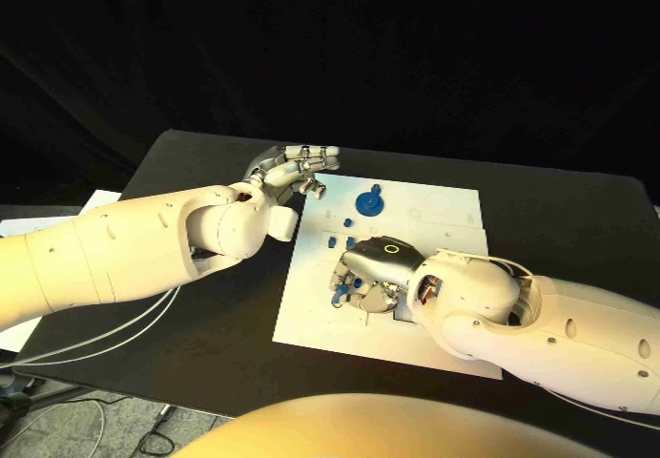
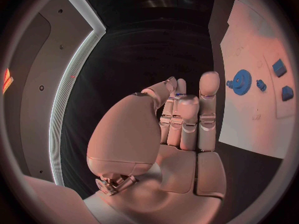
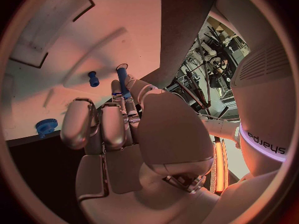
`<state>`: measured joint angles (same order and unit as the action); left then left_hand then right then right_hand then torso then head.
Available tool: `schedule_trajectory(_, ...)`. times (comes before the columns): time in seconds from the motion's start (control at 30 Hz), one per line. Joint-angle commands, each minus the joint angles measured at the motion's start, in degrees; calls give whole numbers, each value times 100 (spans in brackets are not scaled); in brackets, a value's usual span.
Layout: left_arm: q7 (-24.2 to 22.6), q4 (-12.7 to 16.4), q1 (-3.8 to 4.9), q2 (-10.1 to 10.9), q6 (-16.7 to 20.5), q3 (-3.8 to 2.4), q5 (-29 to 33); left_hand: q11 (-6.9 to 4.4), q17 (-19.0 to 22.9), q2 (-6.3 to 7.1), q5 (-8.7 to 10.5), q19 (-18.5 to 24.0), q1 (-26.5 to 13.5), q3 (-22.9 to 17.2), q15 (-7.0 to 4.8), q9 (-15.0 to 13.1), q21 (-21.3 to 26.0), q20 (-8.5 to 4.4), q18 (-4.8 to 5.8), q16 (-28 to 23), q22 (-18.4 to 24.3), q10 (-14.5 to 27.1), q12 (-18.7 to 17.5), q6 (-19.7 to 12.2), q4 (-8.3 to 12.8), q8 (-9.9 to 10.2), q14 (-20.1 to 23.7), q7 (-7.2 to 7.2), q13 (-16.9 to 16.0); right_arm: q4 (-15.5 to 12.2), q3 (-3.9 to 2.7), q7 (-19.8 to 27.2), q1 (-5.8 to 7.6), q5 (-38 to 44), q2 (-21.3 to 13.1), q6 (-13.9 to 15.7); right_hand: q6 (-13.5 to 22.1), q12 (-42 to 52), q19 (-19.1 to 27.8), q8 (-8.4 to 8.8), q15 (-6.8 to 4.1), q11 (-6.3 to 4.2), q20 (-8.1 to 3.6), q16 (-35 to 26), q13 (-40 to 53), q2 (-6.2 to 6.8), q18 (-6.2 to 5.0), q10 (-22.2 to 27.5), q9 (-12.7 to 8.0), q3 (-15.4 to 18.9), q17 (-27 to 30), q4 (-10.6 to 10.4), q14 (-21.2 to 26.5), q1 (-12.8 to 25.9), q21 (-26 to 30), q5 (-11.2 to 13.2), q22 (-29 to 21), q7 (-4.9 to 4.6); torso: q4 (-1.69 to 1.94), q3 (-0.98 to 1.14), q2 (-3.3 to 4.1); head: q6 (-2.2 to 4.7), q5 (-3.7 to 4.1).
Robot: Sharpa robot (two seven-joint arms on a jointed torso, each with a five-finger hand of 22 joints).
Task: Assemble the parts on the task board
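The white task board lies in the middle of the black table. A round blue gear sits near the top of the board, above the middle of the head picture. In the left wrist view the blue gear shows at the right, with small blue blocks near it on the board.

A few small blue parts lie on the board just below the gear. The right hand is low over the board, in the middle of the head picture. In the right wrist view, the right hand pinches a long blue peg between its fingers. A short blue peg stands on the board near it, and the gear sits at the left edge of that picture.

The left hand hangs over the table just past the top left corner of the board. Its fingers are curled in and it holds nothing.
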<state>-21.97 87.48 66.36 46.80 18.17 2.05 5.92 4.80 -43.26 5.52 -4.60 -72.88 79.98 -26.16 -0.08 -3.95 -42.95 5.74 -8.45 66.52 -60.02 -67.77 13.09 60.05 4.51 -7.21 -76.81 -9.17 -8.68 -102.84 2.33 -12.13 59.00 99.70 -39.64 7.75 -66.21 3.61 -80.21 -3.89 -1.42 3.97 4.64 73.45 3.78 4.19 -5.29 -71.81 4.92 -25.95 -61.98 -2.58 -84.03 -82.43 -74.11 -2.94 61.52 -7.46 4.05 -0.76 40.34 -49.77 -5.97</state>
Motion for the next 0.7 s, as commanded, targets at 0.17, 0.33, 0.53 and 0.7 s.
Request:
schedule_trajectory(0.17, -29, 10, 4, -11, -95, -6, 1, -2, 5, -66, -31, 0, -5, 15, 4, 8, -20, -2, -57, -7, -2, 39, 39, 7, 21, 23, 26, -37, -8, -6, 25, -82, -42, 125, 20, -344, -33, 20, 27, -23, 21, -34, 13, 8, 11, -9, -12, -28, 8, -162, -7, 121, -172, 22, 0, -16, 12, -17, 9, -2, -4, -17, -4)
schedule_trajectory(0.33, 2, 18, 4, -10, -129, -6, 0, -2, 6, -65, -31, 1, -7, 16, 4, 8, -19, -2, -57, -7, -2, 41, 40, 6, 21, 24, 27, -37, -9, 1, 26, -115, -46, 136, -12, -428, -41, 22, 23, -26, 21, -36, 13, 18, 13, -8, -10, -34, 10, -165, -22, 127, -175, 28, -7, -15, 22, -14, 16, -7, -1, -23, -46)
schedule_trajectory(0.53, 21, 18, 4, -7, -143, -6, -2, 0, 8, -64, -30, 2, -12, 20, 4, 9, -15, -2, -58, -7, 0, 46, 43, 3, 20, 25, 27, -39, -10, 4, 26, -133, -47, 142, -33, -460, -41, 22, 23, -26, 21, -36, 13, 18, 13, -8, -10, -34, 10, -165, -22, 127, -175, 28, -7, -15, 22, -14, 9, -1, -4, -23, -71)
schedule_trajectory(0.7, 36, 23, 4, 1, -145, -6, -2, 3, 13, -60, -29, 4, -20, 25, 6, 10, -9, -1, -59, -8, 3, 54, 45, -2, 19, 29, 29, -41, -11, 33, 26, -164, -47, 165, -24, -420, -43, 20, 32, -25, 20, -36, 14, 0, 13, -5, -15, -34, 12, -168, 12, 133, -170, 48, 5, -14, 0, -14, 4, -10, -5, -23, -71)
